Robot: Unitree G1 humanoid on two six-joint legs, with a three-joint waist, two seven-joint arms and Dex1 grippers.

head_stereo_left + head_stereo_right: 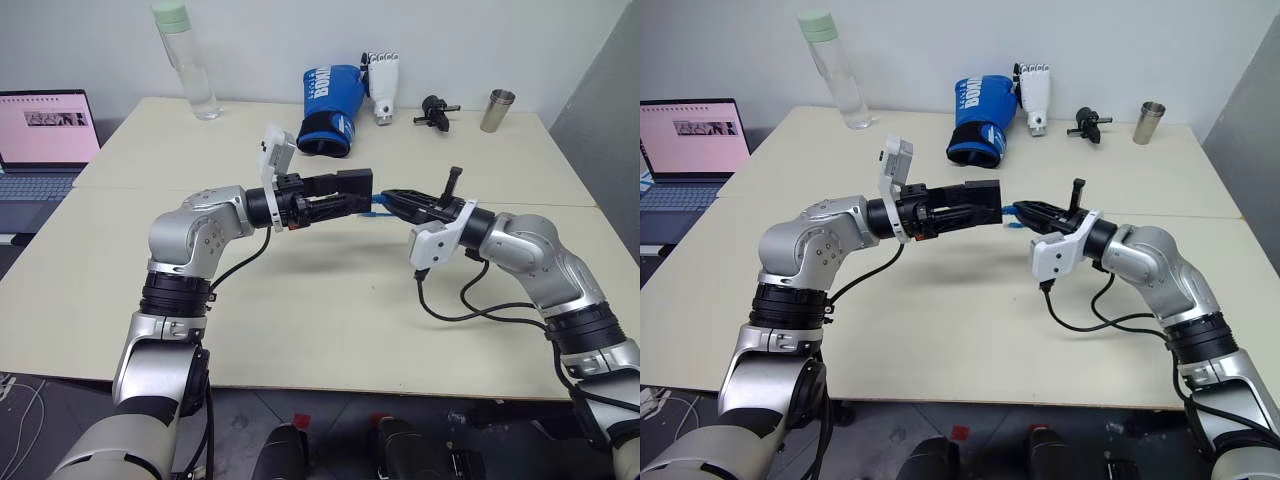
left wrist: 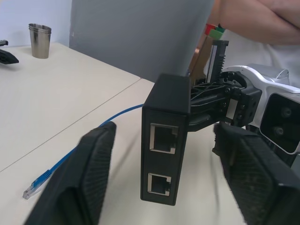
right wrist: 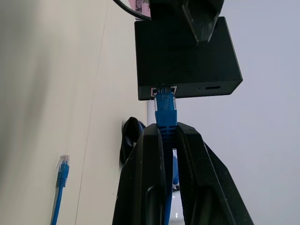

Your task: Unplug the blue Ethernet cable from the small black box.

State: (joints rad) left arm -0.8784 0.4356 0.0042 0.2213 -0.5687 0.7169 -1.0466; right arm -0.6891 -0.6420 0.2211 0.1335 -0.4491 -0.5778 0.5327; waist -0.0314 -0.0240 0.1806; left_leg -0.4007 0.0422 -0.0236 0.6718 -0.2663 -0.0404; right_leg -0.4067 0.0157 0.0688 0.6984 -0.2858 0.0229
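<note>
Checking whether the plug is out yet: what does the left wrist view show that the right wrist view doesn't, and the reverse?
Left wrist view: the small black box presents two empty ports toward the camera, with a steel cup on the table and a person's folded arms behind. Right wrist view: the right claw is shut on the blue Ethernet cable, whose plug sits in a port on the box's opposite face. Both show the box held above the table and the cable's free plug lying on the tabletop.

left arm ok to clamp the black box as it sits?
Probably yes. The small black box sits between the left gripper's two open fingers, nothing between. The right gripper only pinches the blue Ethernet cable on the far side.
</note>
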